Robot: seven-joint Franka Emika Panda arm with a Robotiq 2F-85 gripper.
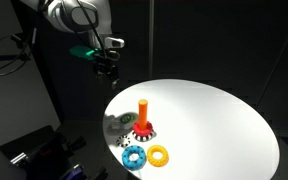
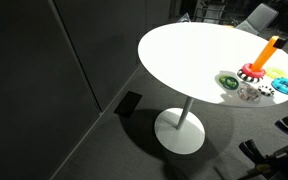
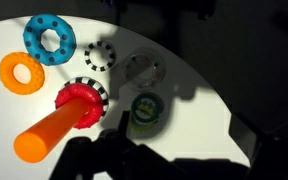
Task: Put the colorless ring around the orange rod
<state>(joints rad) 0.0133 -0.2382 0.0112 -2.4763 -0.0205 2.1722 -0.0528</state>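
The orange rod (image 1: 143, 110) stands upright on its red toothed base on the white round table (image 1: 214, 115). It also shows in the other exterior view (image 2: 271, 50) and lies across the lower left of the wrist view (image 3: 49, 132). The colorless ring (image 3: 142, 68) lies flat, faint, right of the rod's base and just above the green ring (image 3: 146, 110). It shows faintly in an exterior view (image 2: 246, 92). My gripper (image 1: 106, 67) hangs high above the table's edge, apart from everything. In the wrist view its fingers (image 3: 164, 152) are dark shapes, spread and empty.
A blue toothed ring (image 3: 50, 38), a flat yellow-orange ring (image 3: 22, 72) and a black-and-white toothed ring (image 3: 100, 55) lie close around the rod. All pieces cluster near the table's edge (image 3: 214, 90). Dark floor and dark walls surround the table.
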